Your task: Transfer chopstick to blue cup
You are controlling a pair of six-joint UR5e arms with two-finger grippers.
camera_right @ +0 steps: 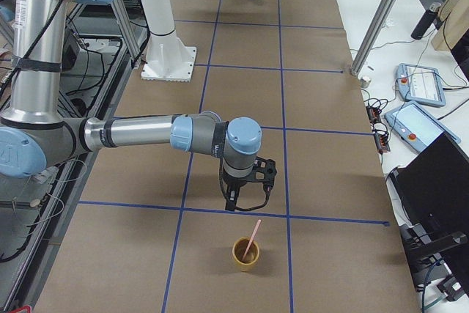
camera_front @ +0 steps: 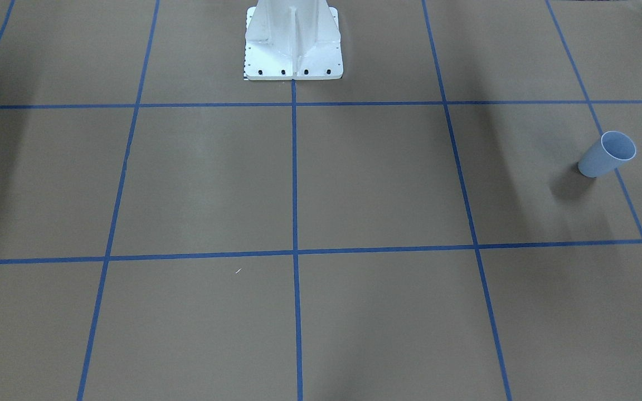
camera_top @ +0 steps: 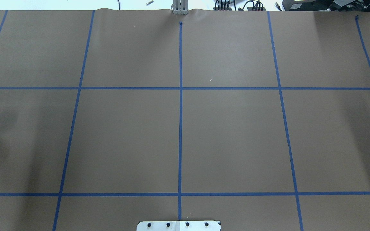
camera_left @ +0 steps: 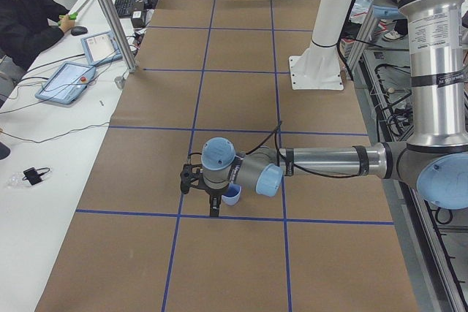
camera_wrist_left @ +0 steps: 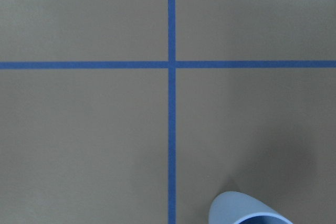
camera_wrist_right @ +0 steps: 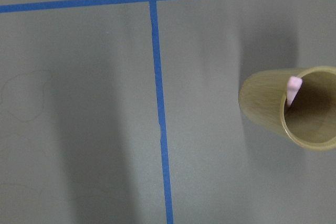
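Note:
The pale pink chopstick [camera_right: 252,237] stands tilted in a yellow-brown cup [camera_right: 246,253] at the table's right end. In the right wrist view its tip [camera_wrist_right: 293,88] leans on that cup's rim [camera_wrist_right: 299,109]. My right gripper [camera_right: 231,207] points down just short of that cup, apart from it; the gripper is open. The blue cup [camera_front: 605,156] stands upright at the table's left end. My left gripper [camera_left: 214,212] points down right beside the blue cup [camera_left: 232,195]; the gripper is open. The blue cup's rim shows in the left wrist view [camera_wrist_left: 247,211].
The robot's white base [camera_front: 293,42] stands at the table's middle edge. Blue tape lines grid the brown table. An operator [camera_left: 29,20] sits at a side bench with tablets [camera_left: 69,82]. More tablets [camera_right: 418,100] and a post [camera_right: 374,27] are on that side.

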